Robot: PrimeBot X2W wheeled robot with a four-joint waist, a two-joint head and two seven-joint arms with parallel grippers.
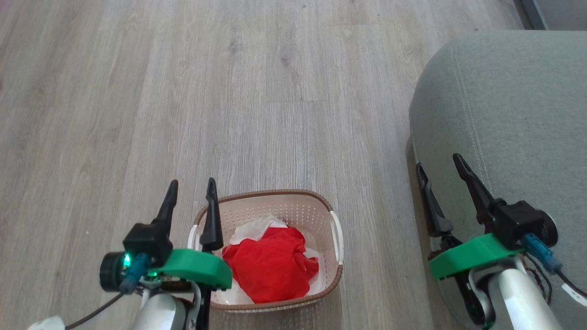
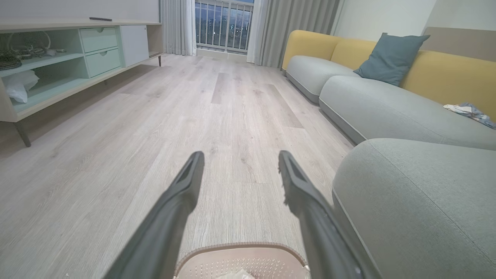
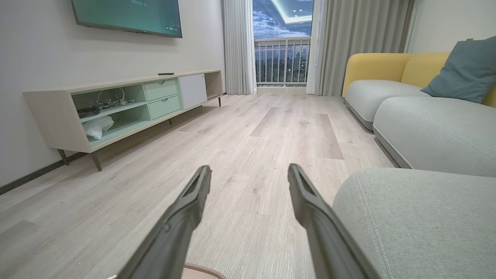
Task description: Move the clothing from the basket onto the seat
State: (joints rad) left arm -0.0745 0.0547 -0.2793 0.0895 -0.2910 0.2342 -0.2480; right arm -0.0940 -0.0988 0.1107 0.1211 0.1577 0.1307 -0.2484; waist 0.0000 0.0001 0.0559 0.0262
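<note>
while the bright red-and-white fabric clothing [image 1: 270,266] lies in the cream perforated plastic basket [image 1: 293,211], the grey-green upholstered seat [image 1: 513,114] at right is bare; left end effector [image 1: 192,182] and right end effector [image 1: 438,161] gape, empty.

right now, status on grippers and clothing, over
Left gripper open, empty, by basket. Right gripper open, empty, by seat edge. Clothing in basket. Nothing in the way.
</note>
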